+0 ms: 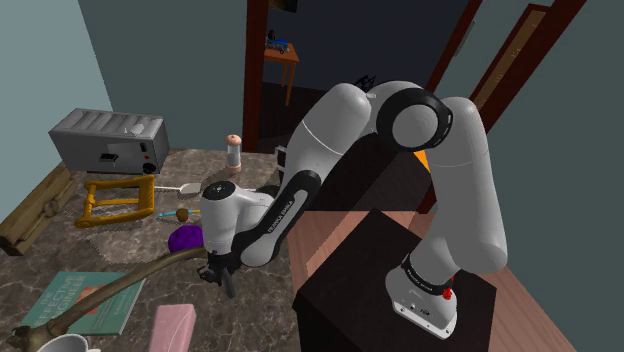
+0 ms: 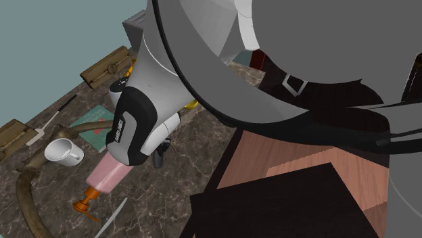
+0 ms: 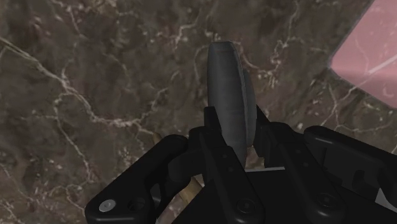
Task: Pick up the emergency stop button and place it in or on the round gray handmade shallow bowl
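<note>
We see dark marble work surface (image 3: 95, 63) under everything. White arm (image 1: 460, 180) bends down off stand toward shoulder view's left. Grey toaster (image 1: 110, 140) at far edge, teal book (image 1: 85, 300) near front, pink pump bottle just beside book. Gripper (image 3: 235, 137) low over marble, near pink pump bottle. Fingers partway closed, clasping emergency stop button (image 3: 228, 83). We read button as grey disc, edge-on, jutting past fingertips.

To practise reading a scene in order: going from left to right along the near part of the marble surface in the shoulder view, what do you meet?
Teal book → pink pump bottle → dark stand.
</note>
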You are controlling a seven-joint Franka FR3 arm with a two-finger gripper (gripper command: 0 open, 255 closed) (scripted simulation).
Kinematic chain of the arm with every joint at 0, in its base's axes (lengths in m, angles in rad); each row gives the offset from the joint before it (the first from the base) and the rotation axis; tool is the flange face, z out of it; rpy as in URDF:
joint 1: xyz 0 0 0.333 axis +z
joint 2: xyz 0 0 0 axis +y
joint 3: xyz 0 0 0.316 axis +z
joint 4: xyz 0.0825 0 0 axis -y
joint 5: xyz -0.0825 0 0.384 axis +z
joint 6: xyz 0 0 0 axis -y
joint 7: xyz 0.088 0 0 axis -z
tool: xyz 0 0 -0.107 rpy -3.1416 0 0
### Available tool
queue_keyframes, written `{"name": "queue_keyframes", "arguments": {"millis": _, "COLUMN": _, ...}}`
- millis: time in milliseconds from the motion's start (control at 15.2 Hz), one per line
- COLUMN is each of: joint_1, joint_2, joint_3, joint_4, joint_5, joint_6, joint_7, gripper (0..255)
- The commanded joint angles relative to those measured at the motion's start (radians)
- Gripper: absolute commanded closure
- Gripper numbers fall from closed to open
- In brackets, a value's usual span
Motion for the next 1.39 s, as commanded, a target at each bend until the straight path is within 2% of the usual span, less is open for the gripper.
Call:
{"name": "queue_keyframes", "arguments": {"millis": 0, "joint_1": 0.0, "joint_2": 0.0, "joint_3": 0.0, "joint_4": 0.0, "joint_5": 0.0, "joint_6": 0.0, "joint_7": 0.0, "gripper": 255}}
{"name": "queue_keyframes", "arguments": {"millis": 396, "joint_1": 0.0, "joint_2": 0.0, "joint_3": 0.0, "joint_4": 0.0, "joint_5": 0.0, "joint_6": 0.0, "joint_7": 0.0, "gripper": 255}}
{"name": "queue_keyframes", "arguments": {"millis": 1320, "joint_1": -0.054, "joint_2": -0.17, "joint_3": 0.069, "joint_4": -0.045, "joint_5": 0.066, "joint_6": -0.124, "joint_7": -0.035, "gripper": 255}}
